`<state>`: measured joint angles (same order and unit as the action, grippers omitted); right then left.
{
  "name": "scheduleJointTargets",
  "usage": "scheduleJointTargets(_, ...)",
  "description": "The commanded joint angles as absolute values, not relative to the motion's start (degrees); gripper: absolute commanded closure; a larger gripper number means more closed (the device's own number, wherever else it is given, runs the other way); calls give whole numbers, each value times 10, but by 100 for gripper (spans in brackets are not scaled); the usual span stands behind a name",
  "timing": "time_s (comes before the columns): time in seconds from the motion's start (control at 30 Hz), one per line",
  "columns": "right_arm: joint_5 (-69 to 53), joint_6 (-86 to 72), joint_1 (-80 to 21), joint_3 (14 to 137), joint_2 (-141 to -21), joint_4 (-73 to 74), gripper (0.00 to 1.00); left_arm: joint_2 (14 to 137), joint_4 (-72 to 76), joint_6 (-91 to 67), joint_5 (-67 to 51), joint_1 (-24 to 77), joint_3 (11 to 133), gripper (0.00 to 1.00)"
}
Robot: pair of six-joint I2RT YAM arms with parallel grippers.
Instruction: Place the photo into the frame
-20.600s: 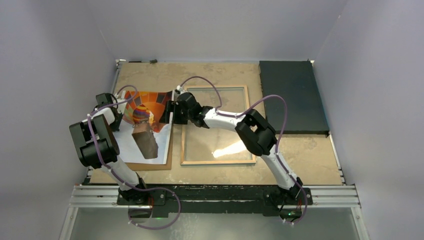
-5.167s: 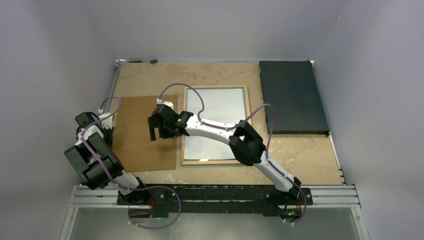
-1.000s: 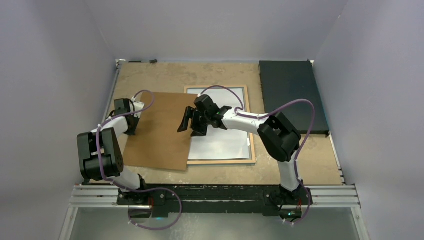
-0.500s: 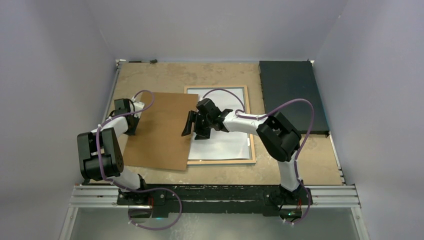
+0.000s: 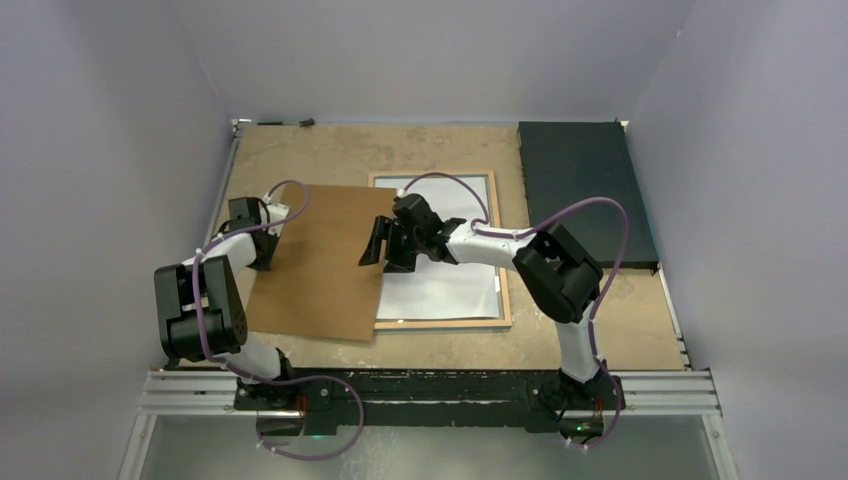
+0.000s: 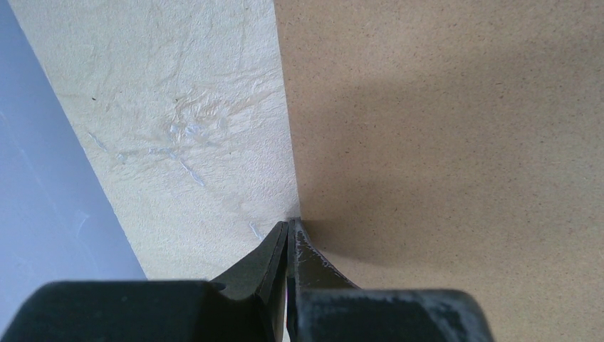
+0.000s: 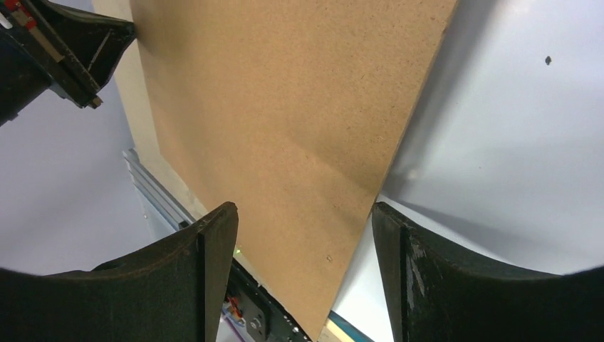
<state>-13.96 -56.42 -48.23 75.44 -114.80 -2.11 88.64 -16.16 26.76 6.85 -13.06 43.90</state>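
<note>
— Photo point(image 5: 440, 290) in yet?
— Yes, white back up inside the frame point(image 5: 505, 300); backing board point(image 5: 315, 270) not yet seated, only overlapping; left gripper point(image 6: 290, 231) pinches its edge; right gripper point(image 7: 303, 214) gapes astride it.

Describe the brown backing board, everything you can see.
The backing board is a thin, plain brown rectangle, fibreboard by its speckled look, askew to the frame. The left gripper is shut on its left edge. Its right edge overlaps the photo, which lies white back up in the frame, and casts a shadow there. The open right gripper straddles that edge.
</note>
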Motion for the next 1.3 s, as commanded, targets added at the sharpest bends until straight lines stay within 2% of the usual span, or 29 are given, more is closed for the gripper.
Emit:
scheduleJointTargets(0.0, -151, -571, -481, 751, -1146, -58, 29, 894, -222, 260, 37, -127, 421, 100)
scheduleJointTargets(0.37, -186, -578, -480, 747, -1122, -108, 41, 892, -227, 261, 32, -127, 419, 100)
scheduleJointTargets(0.83, -224, -589, -483, 712, -1081, -236, 42, 895, -225, 259, 16, -126, 417, 100)
scheduleJointTargets(1.13, -243, -585, -499, 743, -1115, -231, 53, 883, -233, 257, 3, -126, 417, 100)
scheduleJointTargets(1.27, -242, -585, -503, 754, -1126, -228, 55, 869, -255, 258, -39, -126, 427, 100)
